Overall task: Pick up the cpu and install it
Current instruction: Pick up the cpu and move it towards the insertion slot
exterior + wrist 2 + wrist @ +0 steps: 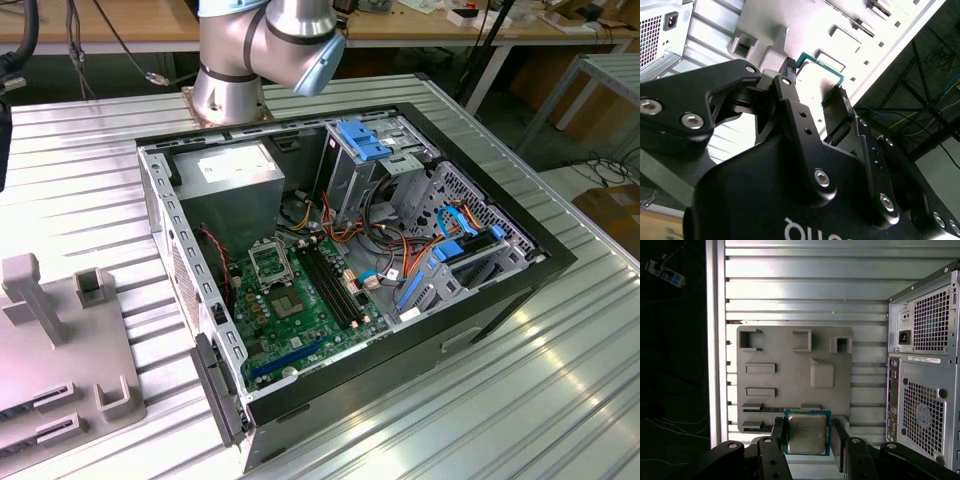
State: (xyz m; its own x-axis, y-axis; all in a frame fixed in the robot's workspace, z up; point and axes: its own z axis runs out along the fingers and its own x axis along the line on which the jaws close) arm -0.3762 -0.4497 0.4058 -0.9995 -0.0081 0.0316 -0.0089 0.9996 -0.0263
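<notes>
The cpu [807, 433], a small square chip with a silver-grey face and a green rim, sits between my gripper's [808, 435] two black fingers [778, 434], which are shut on its opposite edges. It hangs above the near edge of a grey fixture plate [790, 375]. In the second wrist view the gripper [815, 77] shows from behind, and the cpu's green rim [820, 62] spans the gap between the fingertips. In the exterior view the open computer case [500, 290] lies on its side, with the green circuit board [300, 315] and its bare square socket [268, 262] facing up.
The grey fixture plate [60, 340] with raised blocks lies on the ribbed metal table [480, 400] at the exterior view's left, beside the case. The arm's base [235, 85] stands behind the case. Cables, drive cages and a power supply [225, 175] crowd the case's interior.
</notes>
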